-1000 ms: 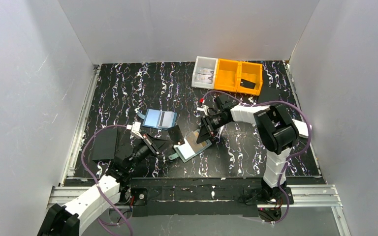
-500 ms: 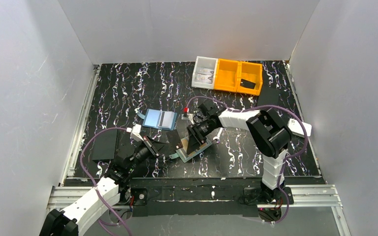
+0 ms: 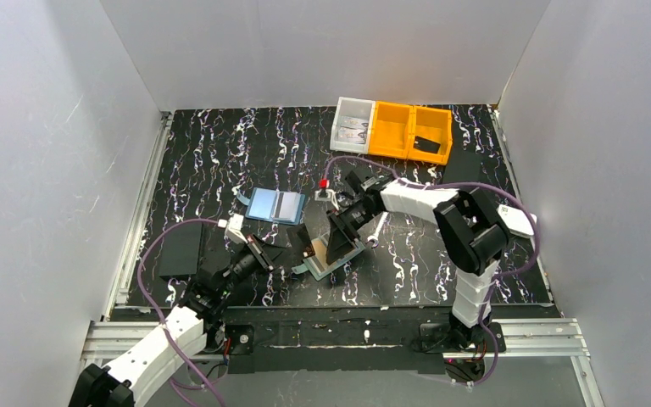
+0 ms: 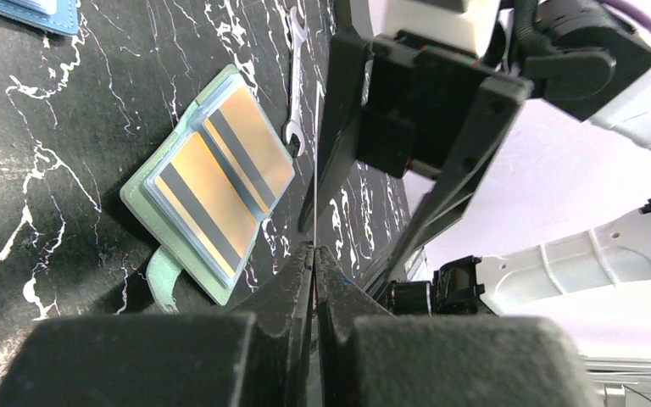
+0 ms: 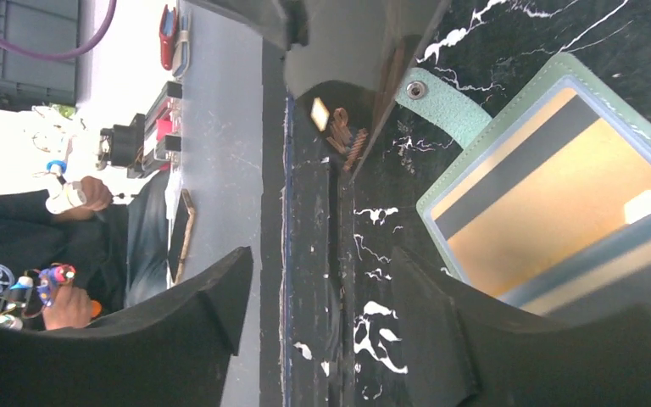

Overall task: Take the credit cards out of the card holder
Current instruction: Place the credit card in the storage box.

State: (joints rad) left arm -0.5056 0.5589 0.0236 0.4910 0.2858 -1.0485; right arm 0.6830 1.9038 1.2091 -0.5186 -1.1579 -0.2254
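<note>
The right claw (image 5: 318, 271) has its jaws well apart with nothing between them. It hangs low over the left part of the card holder (image 4: 133, 196), which lies open and flat on the bench (image 3: 220, 153) with tan cards (image 4: 203, 203) showing under its clear slots. Just beside the claw a glossy card (image 3: 314, 225) stands tilted over the holder's left edge; the left claw holds it.

The likely trouble starts there. If the left claw's grip on it loosens, that card could tip back onto the holder or slap flat on the bench, where a thin card is hard to lift again. A reach down for the tan cards could also press into the soft holder, or drag it along, since nothing pins it.

The left claw (image 4: 314, 250) is pressed together near the holder's left side. A hair-thin line runs up from its tips, the glossy card seen edge-on. The two claws are near each other, so a sideways move risks a knock.

The right arm reaches leftward from its base, elbow raised and wrist bent down. The left arm stretches low and forward along the bench.
</note>
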